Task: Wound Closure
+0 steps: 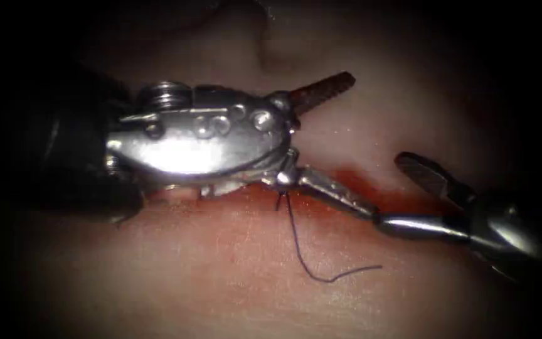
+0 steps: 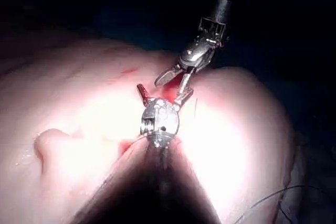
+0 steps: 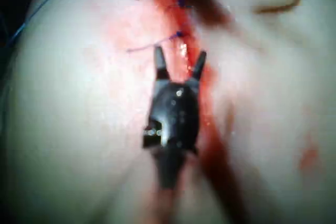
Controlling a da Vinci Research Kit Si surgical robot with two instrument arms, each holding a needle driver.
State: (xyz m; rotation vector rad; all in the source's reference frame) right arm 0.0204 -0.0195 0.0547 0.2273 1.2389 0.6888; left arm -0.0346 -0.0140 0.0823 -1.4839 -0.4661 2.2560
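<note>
Endoscope view first: the left tool [image 1: 330,141] comes in big from the picture's left, wrist bent so its jaws are spread wide, one pointing up and away from the cut, the other lying low along the red line of the cut [image 1: 371,191]. Nothing between them as far as I can see. The right tool [image 1: 390,191] reaches in from the right, also wide open and empty, its lower jaw nearly tip to tip with the left tool's low jaw, right over the cut. My guess is both sit there because that's where the stitch is. A dark thread [image 1: 308,251] comes out of the tissue [image 1: 221,282] just under the left tool's wrist and trails loose in a curl. I can't spot the needle, so I can't say whether it's in the tissue.

Left wrist view: the left tool [image 2: 163,94] looks down its shaft at the bright tissue [image 2: 79,108], and the right tool [image 2: 176,80] faces it, jaws apart, almost touching.

Right wrist view: the right tool [image 3: 178,61] has its two jaws apart like a fork, straddling the red fluid [image 3: 215,145] along the cut, with bits of blue thread [image 3: 176,36] just beyond the tips.
</note>
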